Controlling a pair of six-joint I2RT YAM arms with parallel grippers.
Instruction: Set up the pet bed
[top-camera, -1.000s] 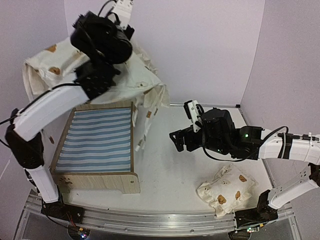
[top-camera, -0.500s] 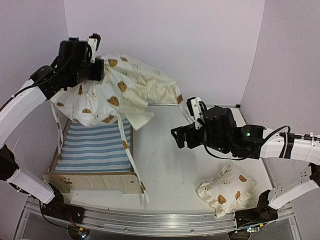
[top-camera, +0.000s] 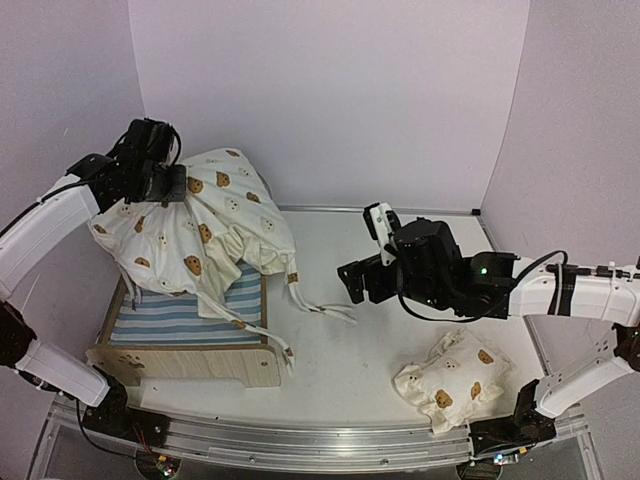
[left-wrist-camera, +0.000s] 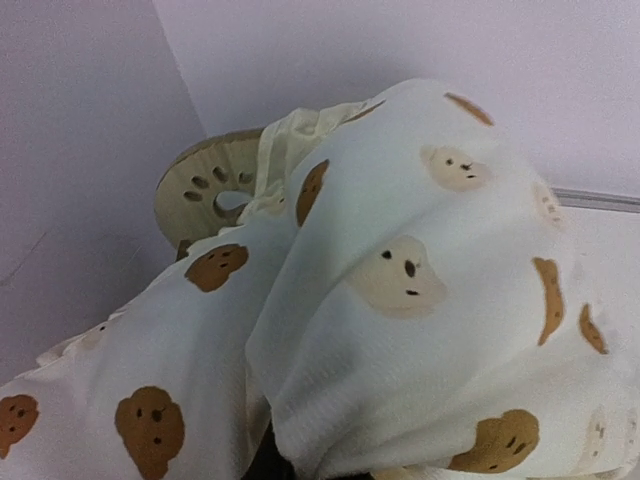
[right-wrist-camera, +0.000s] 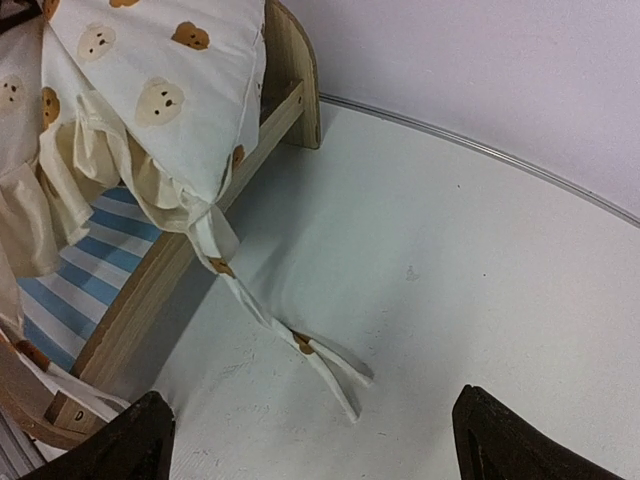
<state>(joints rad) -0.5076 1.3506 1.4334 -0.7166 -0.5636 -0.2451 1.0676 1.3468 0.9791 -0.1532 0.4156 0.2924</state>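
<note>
Over the table, left hand pinches cushion above pet bed; right hand spread.

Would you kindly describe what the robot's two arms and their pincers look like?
The left arm and right arm share white shells, black joints and wrists, and thin black cables. The right pincer is black with blunt fingers; a small green light glows behind it.

Pet bed: no lettering or number could be read on its wood or on its striped base.
Headboard: bore a paw-print cutout, the only sign on it.
Cushion: carried printed bear faces in brown and cream, with no words.
Pillow: carried the same bear print, with no words.
</note>
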